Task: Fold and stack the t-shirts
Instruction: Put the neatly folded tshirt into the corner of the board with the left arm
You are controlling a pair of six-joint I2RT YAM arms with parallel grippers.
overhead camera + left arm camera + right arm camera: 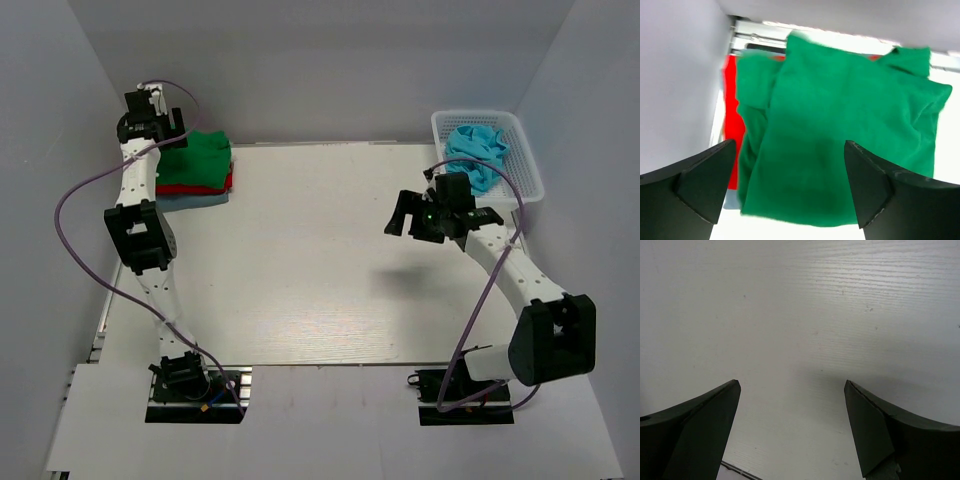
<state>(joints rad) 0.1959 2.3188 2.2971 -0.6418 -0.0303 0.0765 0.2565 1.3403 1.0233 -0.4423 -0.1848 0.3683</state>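
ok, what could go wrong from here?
1. The left hand hangs open over the green shirt, which lies skewed on the red shirt and pale blue shirt; lifting off could snag and drag it.
2. They sit at the far left corner of the table, so a nudge may push them off.
3. The turquoise shirt is bunched in the basket; the open right hand may grab a wad or tug the basket.
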